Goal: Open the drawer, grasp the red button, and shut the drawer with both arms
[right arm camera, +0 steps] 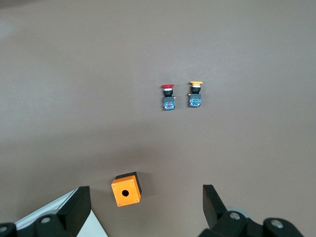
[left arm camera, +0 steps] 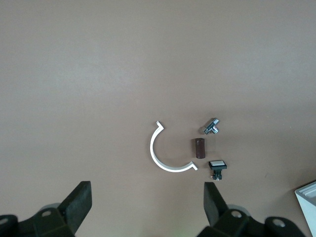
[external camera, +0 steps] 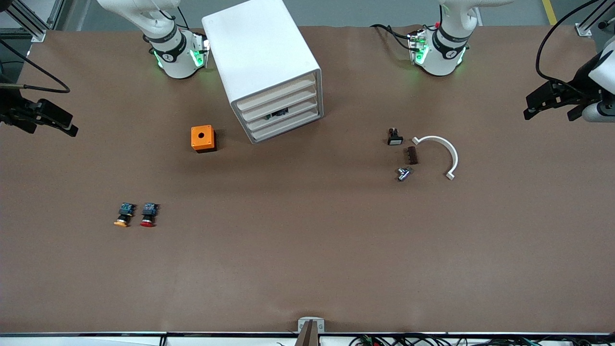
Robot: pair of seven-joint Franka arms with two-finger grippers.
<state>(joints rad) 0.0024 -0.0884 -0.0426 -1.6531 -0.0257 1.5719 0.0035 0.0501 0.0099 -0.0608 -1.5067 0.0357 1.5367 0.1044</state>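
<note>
The white cabinet (external camera: 262,57) stands between the two arm bases. Its stacked drawers (external camera: 283,111) all look pushed in, and a small dark part shows at the gap of a lower one. The red-capped button (external camera: 148,215) (right arm camera: 168,96) lies on the table toward the right arm's end, beside an orange-capped one (external camera: 124,215) (right arm camera: 195,95). My right gripper (external camera: 65,122) (right arm camera: 145,207) hangs open and empty, high over that end. My left gripper (external camera: 531,108) (left arm camera: 148,202) hangs open and empty over the left arm's end.
An orange box with a hole (external camera: 202,138) (right arm camera: 126,189) sits beside the cabinet. Toward the left arm's end lie a white arc (external camera: 439,154) (left arm camera: 165,153), a brown block (external camera: 410,155), a metal fitting (external camera: 403,173) and a small black switch (external camera: 394,137).
</note>
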